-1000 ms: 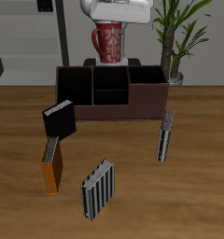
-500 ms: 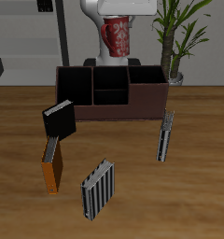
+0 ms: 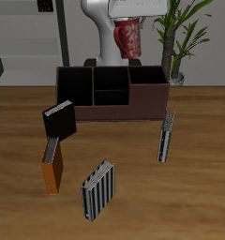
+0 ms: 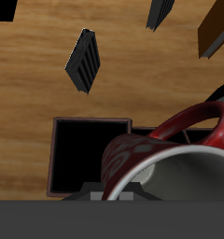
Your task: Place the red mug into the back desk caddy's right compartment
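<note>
One red mug [image 3: 129,39] hangs in the air under the gripper [image 3: 129,16], above and just behind the back desk caddy [image 3: 112,92], which stands toward the table's back edge. The fingers pinch the mug near its rim; in the wrist view the mug [image 4: 170,154] shows its pale inside and loop handle, with a dark section of the caddy [image 4: 86,154] below it. The mug is still behind and left of the caddy's reddish-brown end, the right compartment [image 3: 148,79], without touching its walls. A small black box with a grey striped top [image 3: 59,120] stands before the caddy, an orange book [image 3: 52,166] nearer the front edge, a striped box [image 3: 98,189] closest to it. A potted plant [image 3: 176,37] stands at the back beside the caddy.
</note>
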### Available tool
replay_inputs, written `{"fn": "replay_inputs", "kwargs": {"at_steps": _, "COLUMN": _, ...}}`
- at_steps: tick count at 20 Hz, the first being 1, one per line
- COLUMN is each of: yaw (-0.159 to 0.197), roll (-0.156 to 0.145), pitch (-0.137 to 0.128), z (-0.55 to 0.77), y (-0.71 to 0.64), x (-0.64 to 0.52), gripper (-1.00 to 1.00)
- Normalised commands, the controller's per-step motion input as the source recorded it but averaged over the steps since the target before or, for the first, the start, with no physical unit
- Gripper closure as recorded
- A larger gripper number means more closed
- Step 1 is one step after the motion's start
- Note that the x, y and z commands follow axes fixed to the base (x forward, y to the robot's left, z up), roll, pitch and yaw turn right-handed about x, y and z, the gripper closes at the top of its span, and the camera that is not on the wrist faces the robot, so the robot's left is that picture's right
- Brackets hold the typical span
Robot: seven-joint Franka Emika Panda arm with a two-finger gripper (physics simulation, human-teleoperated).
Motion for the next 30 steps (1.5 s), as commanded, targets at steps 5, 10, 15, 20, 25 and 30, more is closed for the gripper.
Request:
{"fn": "replay_inputs", "kwargs": {"at_steps": 5, "yaw": 0.043, "roll": -0.019, "pitch": 0.044, "z": -0.09, "y": 0.22, "x": 0.14, "gripper": 1.00}}
{"fn": "replay_inputs", "kwargs": {"at_steps": 10, "yaw": 0.011, "roll": -0.008, "pitch": 0.025, "z": -0.10, "y": 0.15, "x": 0.02, "gripper": 1.00}}
{"fn": "replay_inputs", "kwargs": {"at_steps": 15, "yaw": 0.034, "roll": 0.012, "pitch": 0.011, "z": -0.12, "y": 0.19, "x": -0.07, "gripper": 1.00}}
{"fn": "replay_inputs", "kwargs": {"at_steps": 20, "yaw": 0.004, "roll": 0.000, "pitch": 0.023, "z": -0.15, "y": 0.14, "x": 0.05, "gripper": 1.00}}
{"fn": "replay_inputs", "kwargs": {"at_steps": 25, "yaw": -0.011, "roll": -0.004, "pitch": 0.011, "z": -0.08, "y": 0.04, "x": 0.05, "gripper": 1.00}}
{"fn": "replay_inputs", "kwargs": {"at_steps": 30, "yaw": -0.019, "roll": 0.008, "pitch": 0.042, "z": -0.20, "y": 0.04, "x": -0.02, "gripper": 1.00}}
